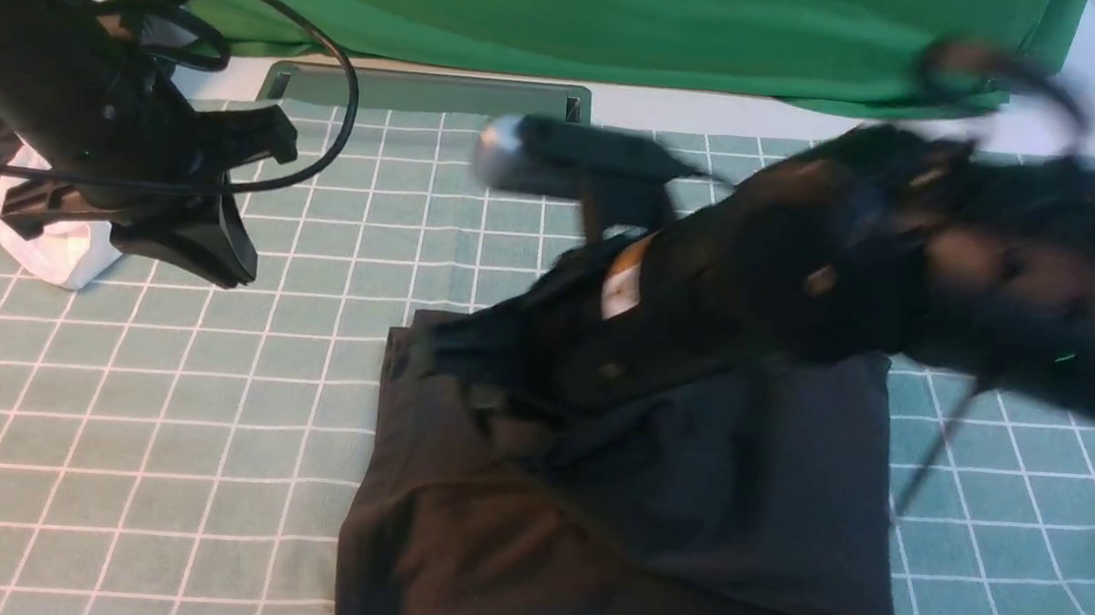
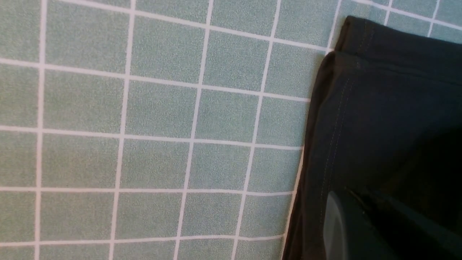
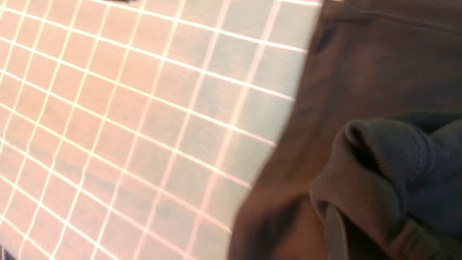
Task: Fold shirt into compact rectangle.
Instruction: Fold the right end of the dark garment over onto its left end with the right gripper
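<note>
— Count?
— One shirt (image 1: 628, 516). One white garment (image 1: 61, 251), crumpled, far left.
— Shirt?
— Black soft knit with stitched hems. Creased rough rectangle, centre of the green checked tablecloth (image 1: 144, 429).
— Pincers?
— Left gripper (image 1: 210, 260) fully closed, empty, raised well apart. Right gripper (image 1: 615, 229) blurred, pinched on a bunched shirt fold.

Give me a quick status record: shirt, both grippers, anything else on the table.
shirt: black, partly folded into a rough rectangle on the checked cloth; upper layer lifted at the middle
left gripper: shut, empty, above the cloth, clear of the shirt on its left side
right gripper: blurred; appears shut on a bunched fold of the shirt
other: white garment near the left gripper
fold: not yet compact
</note>
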